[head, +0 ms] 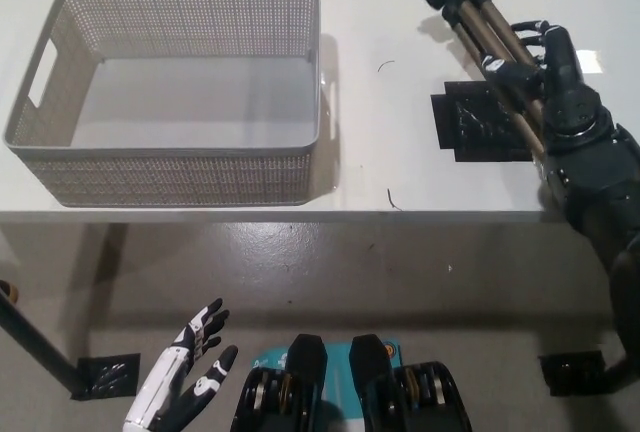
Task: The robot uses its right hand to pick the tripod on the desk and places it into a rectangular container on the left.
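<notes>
The tripod, with bronze legs and a black head, points up and to the left near the table's far right. My black right hand is shut on its legs, and the head end sticks out beyond the fingers toward the top of the picture. A grey perforated rectangular basket stands on the left of the white table and holds nothing. My white left hand hangs open below the table edge at the lower left.
A black square patch lies on the table just left of my right hand. The table's front edge runs across the middle of the view, with grey floor beneath it.
</notes>
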`<move>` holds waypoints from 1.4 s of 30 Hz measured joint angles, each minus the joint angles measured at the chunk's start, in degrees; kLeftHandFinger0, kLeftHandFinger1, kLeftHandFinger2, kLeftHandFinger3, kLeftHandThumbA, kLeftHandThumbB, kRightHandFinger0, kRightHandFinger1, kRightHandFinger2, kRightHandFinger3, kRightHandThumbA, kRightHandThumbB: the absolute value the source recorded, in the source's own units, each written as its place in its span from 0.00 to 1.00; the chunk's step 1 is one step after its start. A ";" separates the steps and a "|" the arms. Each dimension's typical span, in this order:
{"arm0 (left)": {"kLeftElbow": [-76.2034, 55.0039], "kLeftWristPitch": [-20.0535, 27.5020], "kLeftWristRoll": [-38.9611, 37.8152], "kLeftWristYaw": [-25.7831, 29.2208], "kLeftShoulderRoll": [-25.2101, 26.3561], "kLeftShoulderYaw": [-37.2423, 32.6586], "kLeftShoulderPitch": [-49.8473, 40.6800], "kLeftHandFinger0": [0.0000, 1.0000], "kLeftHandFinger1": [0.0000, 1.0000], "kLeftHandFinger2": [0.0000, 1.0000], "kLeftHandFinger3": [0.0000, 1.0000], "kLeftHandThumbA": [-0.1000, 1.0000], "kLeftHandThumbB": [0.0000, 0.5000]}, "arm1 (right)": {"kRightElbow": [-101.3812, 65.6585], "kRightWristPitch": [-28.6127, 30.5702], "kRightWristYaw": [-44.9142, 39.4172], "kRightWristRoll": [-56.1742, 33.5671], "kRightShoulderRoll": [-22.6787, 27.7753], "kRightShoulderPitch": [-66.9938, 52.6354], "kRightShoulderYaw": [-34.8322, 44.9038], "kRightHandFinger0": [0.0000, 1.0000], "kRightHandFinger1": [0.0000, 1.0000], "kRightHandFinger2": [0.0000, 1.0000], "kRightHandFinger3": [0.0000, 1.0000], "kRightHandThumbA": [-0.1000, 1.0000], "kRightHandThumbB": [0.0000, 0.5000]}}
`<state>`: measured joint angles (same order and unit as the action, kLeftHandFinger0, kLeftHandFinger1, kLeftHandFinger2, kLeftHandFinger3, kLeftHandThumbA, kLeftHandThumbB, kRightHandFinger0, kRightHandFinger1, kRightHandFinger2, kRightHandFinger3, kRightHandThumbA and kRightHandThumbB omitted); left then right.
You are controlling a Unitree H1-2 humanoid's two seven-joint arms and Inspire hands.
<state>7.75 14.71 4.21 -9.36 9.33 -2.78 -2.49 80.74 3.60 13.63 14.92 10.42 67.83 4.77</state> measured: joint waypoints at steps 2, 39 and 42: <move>-0.02 0.08 0.02 0.01 0.00 -0.01 -0.33 1.00 1.00 1.00 1.00 0.74 0.31 | -0.42 0.02 -0.28 -0.96 -0.10 0.06 0.25 0.00 0.36 0.79 0.82 0.00 0.30; 0.16 0.72 -0.85 -0.30 -0.08 -1.12 -5.39 1.00 1.00 1.00 1.00 0.64 0.27 | -31.26 -4.90 -2.68 1.87 -8.46 6.91 -16.88 0.00 0.36 0.73 0.91 0.00 0.25; 0.63 0.82 -0.76 -0.31 -0.11 -1.63 -5.37 1.00 1.00 1.00 1.00 0.67 0.32 | -29.43 -4.56 -2.72 4.12 -9.84 6.91 -21.63 0.00 0.32 0.74 0.91 0.00 0.25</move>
<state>8.38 15.53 3.45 -9.66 9.21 -4.41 -7.86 51.31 -0.96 10.91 19.04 0.59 74.74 -16.85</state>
